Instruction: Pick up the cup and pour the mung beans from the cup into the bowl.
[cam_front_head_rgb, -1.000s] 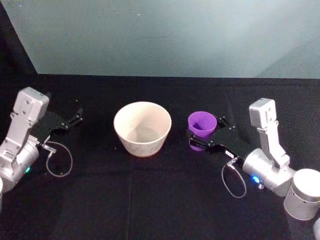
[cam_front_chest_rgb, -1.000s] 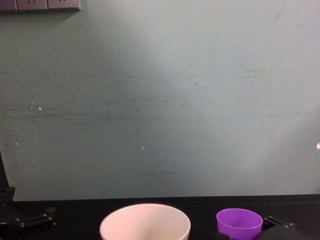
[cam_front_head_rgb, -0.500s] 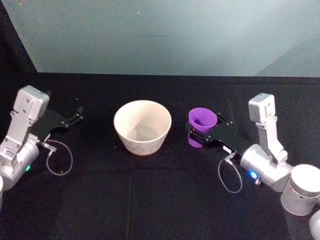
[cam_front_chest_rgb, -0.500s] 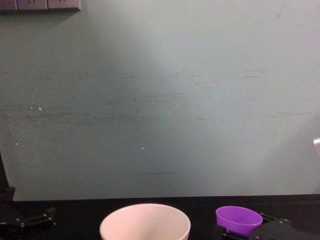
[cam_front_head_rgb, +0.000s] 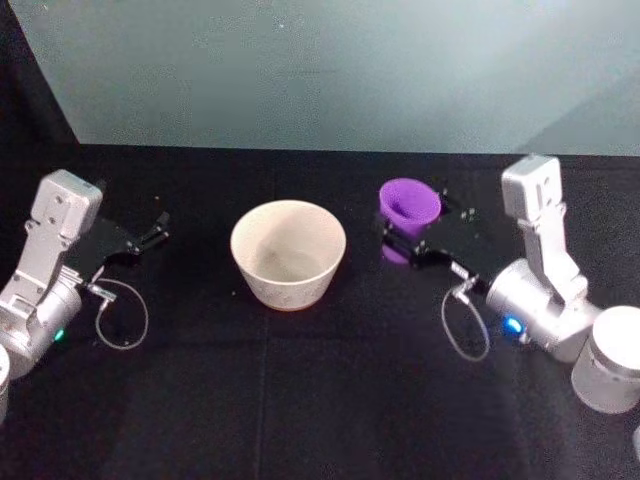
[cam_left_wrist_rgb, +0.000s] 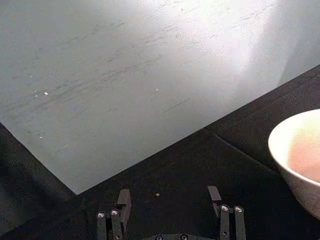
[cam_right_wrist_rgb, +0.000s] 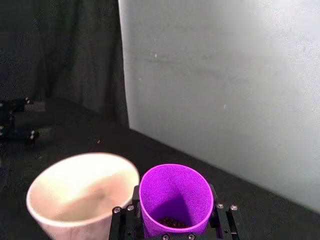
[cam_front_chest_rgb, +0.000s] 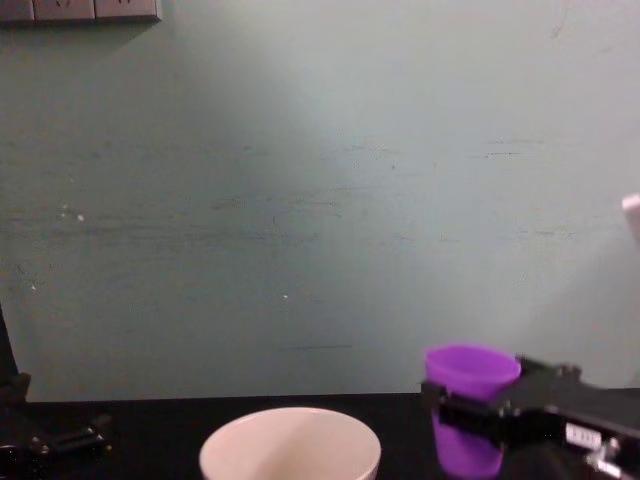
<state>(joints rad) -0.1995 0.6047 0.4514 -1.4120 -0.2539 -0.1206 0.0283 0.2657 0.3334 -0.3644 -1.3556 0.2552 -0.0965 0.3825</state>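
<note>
Head view: a black table (cam_front_head_rgb: 320, 400) runs back to a pale green wall (cam_front_head_rgb: 320, 70), with bare cloth along the near edge. Mid-table stands the bowl (cam_front_head_rgb: 288, 252). Just to its right, not touching, the cup (cam_front_head_rgb: 408, 205) is upright, clamped between the right gripper's (cam_front_head_rgb: 410, 232) fingers, rim higher than the bowl's. Dark beans (cam_right_wrist_rgb: 172, 221) lie in its bottom. The left gripper (cam_front_head_rgb: 158, 228) rests far left, fingers spread wide on nothing. A white label (cam_front_chest_rgb: 580, 437) on the right gripper is unreadable.

The cream-white bowl (cam_front_head_rgb: 287, 287) stands on the black table (cam_front_head_rgb: 300, 400).
</note>
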